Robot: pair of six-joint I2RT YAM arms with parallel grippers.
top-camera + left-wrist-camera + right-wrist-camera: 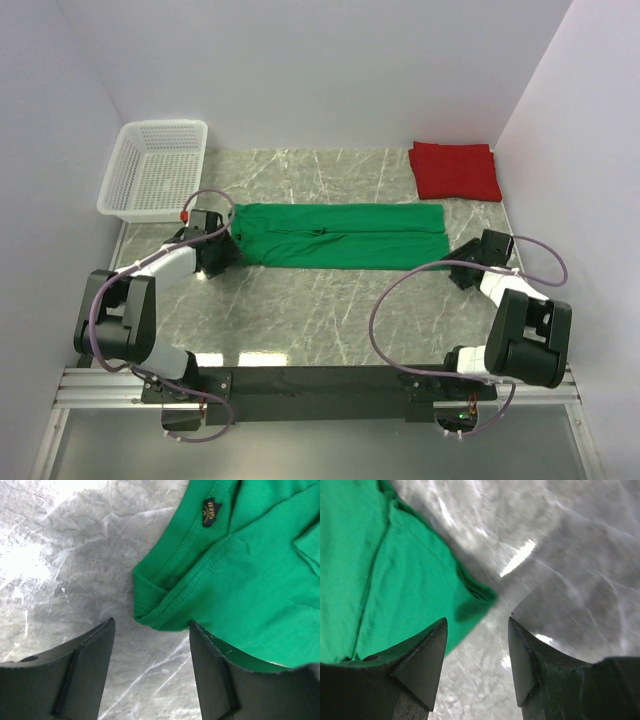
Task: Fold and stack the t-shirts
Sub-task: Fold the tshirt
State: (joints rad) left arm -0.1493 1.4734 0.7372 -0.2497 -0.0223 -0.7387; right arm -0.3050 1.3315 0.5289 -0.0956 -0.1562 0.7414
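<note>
Green t-shirt (340,235) soft matt cloth, red t-shirt (455,170) matt cloth, table (300,310) glossy marbled, basket (165,124) white plastic mesh

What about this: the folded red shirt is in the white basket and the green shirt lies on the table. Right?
Not quite: the top view shows the red shirt on the table, far right, away from the white basket. The green shirt does lie there.

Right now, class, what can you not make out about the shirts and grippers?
- Label on the green t-shirt, left wrist view: too small to read.
- Red t-shirt, top view: inner layers hidden by top fold.
- Left gripper, top view: jaw gap too small to judge.
- Right wrist view: green t-shirt blurred, cut off at left edge.
</note>
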